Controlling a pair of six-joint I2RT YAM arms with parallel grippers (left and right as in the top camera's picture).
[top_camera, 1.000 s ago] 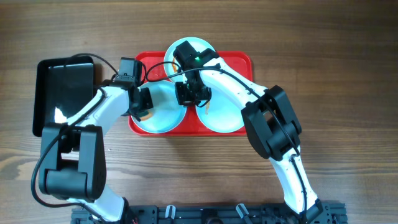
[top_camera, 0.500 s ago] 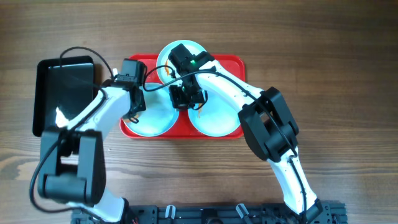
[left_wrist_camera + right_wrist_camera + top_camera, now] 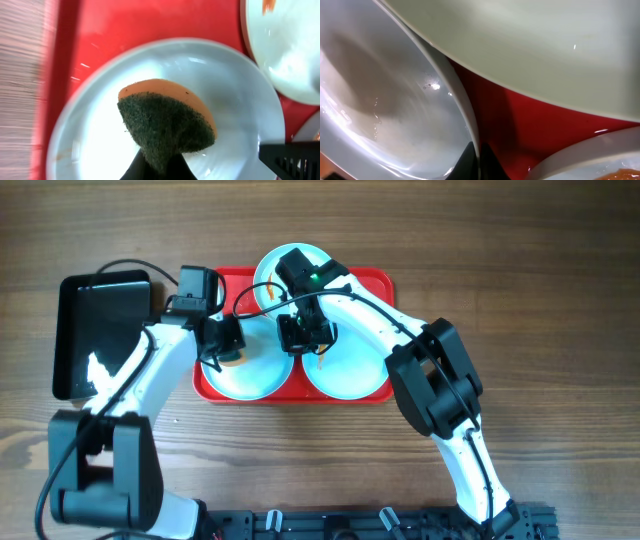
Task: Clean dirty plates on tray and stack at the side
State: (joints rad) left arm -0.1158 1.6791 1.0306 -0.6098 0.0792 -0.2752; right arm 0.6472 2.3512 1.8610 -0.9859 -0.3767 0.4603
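Note:
Three pale plates lie on the red tray (image 3: 375,280). My left gripper (image 3: 224,345) is shut on an orange sponge with a dark green pad (image 3: 167,122) and holds it just above the left plate (image 3: 255,375), which the left wrist view shows too (image 3: 100,125). My right gripper (image 3: 305,332) is shut on that plate's right rim (image 3: 470,125); its jaws (image 3: 476,162) pinch the thin edge. The right plate (image 3: 350,370) has orange smears. The far plate (image 3: 265,268) lies partly under my right arm and overlaps the others (image 3: 545,50).
A glossy black tray (image 3: 100,330) lies on the wooden table left of the red tray. Red tray floor (image 3: 530,130) shows between the plates. The red tray's left rim (image 3: 67,40) lies close beside the scrubbed plate.
The red tray and its plates slid a little to the left a second ago and then stayed. My left gripper has lifted the sponge off the left plate. The right gripper keeps its hold.

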